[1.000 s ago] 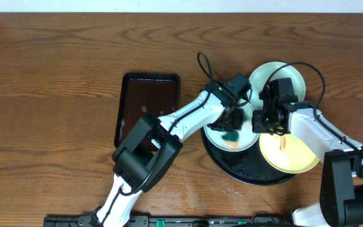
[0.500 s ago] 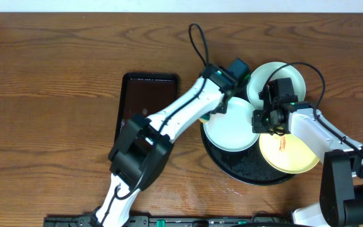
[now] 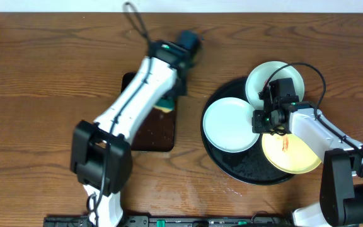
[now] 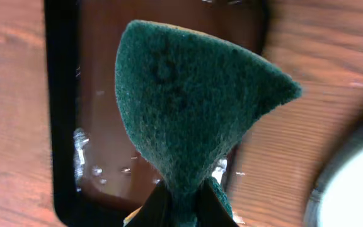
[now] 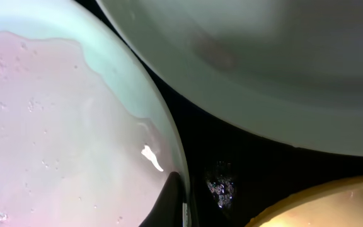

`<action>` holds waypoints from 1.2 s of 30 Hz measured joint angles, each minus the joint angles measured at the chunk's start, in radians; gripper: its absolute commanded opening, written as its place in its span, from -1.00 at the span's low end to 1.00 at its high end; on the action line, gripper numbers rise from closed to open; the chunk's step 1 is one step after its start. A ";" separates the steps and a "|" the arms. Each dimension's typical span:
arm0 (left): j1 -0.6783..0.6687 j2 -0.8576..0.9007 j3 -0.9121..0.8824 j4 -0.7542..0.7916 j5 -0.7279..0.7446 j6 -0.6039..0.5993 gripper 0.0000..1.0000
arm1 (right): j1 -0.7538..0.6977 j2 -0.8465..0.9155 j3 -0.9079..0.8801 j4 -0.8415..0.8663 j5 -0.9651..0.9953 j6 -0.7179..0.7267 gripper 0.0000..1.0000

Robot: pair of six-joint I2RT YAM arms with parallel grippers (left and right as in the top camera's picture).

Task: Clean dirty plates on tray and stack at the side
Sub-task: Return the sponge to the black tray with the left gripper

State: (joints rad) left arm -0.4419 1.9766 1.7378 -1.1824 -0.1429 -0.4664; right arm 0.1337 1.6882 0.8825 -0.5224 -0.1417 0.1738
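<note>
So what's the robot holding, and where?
Left fingers pinch the green sponge by its narrow middle. Right fingers sit at the white plate's rim; whether they grip it cannot be told.

Clean mint plate (image 3: 230,125), second mint plate (image 3: 260,79) and red-smeared yellow plate (image 3: 295,157) on glossy black tray (image 3: 251,170).

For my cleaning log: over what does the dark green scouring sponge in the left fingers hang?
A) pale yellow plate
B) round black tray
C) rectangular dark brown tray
C: in the left wrist view the dark green scouring sponge, pinched by the left fingers, hangs above the rectangular dark brown tray.
</note>
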 measured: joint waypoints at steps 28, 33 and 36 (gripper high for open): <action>0.144 -0.463 -0.166 0.014 0.164 0.072 0.47 | 0.445 -0.405 0.008 -0.087 0.896 -0.031 -0.98; 0.144 -0.548 -0.166 0.011 0.164 0.076 0.66 | 0.539 -0.405 0.008 -0.071 1.023 -0.066 -0.98; 0.144 -0.571 -0.166 0.011 0.164 0.075 0.66 | 0.582 -0.414 0.008 -0.069 1.065 -0.093 -0.98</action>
State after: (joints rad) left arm -0.2981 1.4059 1.5719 -1.1709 0.0208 -0.3916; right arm 0.7155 1.2743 0.8909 -0.5911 0.9234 0.0803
